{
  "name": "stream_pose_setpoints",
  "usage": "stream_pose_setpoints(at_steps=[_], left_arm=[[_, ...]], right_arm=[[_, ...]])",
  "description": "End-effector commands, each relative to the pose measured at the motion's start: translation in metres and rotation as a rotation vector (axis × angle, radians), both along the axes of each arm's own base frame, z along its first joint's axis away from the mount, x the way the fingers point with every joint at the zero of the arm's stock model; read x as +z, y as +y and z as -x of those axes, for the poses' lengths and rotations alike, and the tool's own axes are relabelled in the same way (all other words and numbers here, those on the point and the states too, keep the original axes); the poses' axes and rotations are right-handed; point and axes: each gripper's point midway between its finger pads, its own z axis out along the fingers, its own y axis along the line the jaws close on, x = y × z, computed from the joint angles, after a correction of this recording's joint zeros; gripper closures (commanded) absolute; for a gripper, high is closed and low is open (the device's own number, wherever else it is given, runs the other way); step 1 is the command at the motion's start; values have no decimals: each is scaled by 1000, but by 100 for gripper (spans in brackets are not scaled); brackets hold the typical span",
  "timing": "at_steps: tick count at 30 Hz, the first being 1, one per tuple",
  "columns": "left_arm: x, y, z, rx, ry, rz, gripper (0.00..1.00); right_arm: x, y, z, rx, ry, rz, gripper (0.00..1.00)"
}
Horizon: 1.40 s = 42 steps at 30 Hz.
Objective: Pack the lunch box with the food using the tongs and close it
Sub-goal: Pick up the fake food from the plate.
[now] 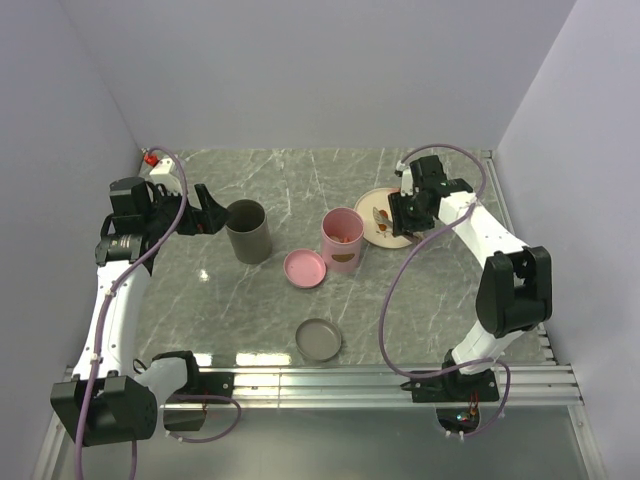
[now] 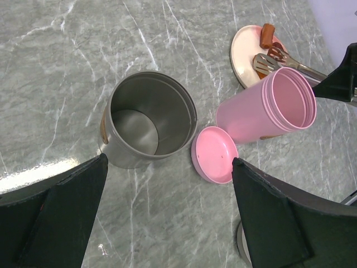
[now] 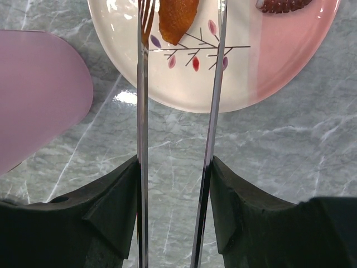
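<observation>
The pink lunch box point(image 1: 342, 240) stands open mid-table, also in the left wrist view point(image 2: 268, 109) and as a blurred pink shape point(image 3: 39, 89) at left in the right wrist view. Its pink lid point(image 1: 304, 268) point(image 2: 215, 154) lies flat beside it. My right gripper point(image 1: 405, 213) point(image 3: 174, 162) is part open around the tongs point(image 3: 143, 111) point(image 2: 279, 61), whose two arms stand apart and reach over the plate point(image 1: 383, 217) point(image 3: 223, 78). The tips straddle an orange-brown piece of food point(image 3: 175, 17); a reddish piece point(image 3: 281, 5) point(image 2: 267, 35) lies farther along the plate. My left gripper point(image 1: 210, 212) point(image 2: 170, 162) hangs open, holding nothing.
A grey canister point(image 1: 249, 230) point(image 2: 148, 120) stands open just right of my left gripper, left of the pink lid. Its grey lid point(image 1: 318, 339) lies near the front edge. Walls close in the table on the left, back and right.
</observation>
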Motion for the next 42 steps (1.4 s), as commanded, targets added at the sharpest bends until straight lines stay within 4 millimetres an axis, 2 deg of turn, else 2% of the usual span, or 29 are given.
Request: stream_pose_setpoints(at_steps=[1,14,19,26,33,36,39,40,42], left_arm=[[13,1,-3,8,-48,1,1],[14,1,-5,7,-47,3,1],[13,2,-3,12,-52,-3,1],[15,3,-2,16,-55,-3,1],[16,2,0,14,-60,-4,1],[21,3,-2,14,-68,-13,1],[26,1,-3,-13,-68,-11,1],[24,-1,-4,-21,-58,-5,1],[28,-3,-5,-31,-60,5,1]], right_arm=[[1,2,-8,-2,-31,5,44],[-3,10,1,35,4,-6,50],[10,11,3,42,-21,-18,56],[41,4,7,33,-77,-37,60],[66,-18,7,6,-116,-56,64],[88,-24,4,13,-165,-73,64],[122,-24,-6,50,-277,-72,64],[139,-23,-10,65,-323,-76,64],[156,-18,-13,89,-350,-98,64]])
